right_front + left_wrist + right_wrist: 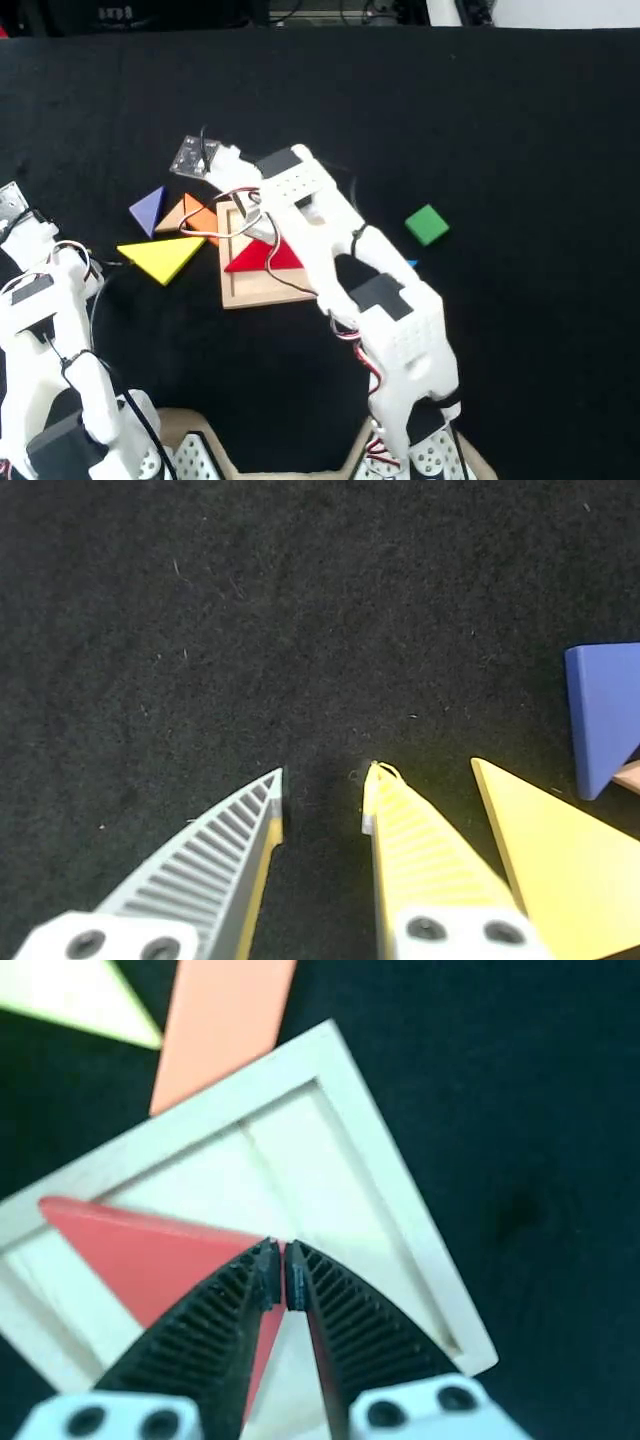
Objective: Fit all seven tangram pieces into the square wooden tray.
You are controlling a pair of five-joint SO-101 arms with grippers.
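Your right gripper (280, 1265) hangs with its tips pressed together on nothing, right over the red triangle (150, 1270) lying in the wooden tray (400, 1210). Push down from here and you may tip that piece's edge up, or shove the light tray into the orange piece (225, 1030) just beside its rim. Your left gripper (325, 805) is spread beside the yellow triangle (560, 870). Closing there would likely miss it or nudge it towards the blue triangle (605, 715).
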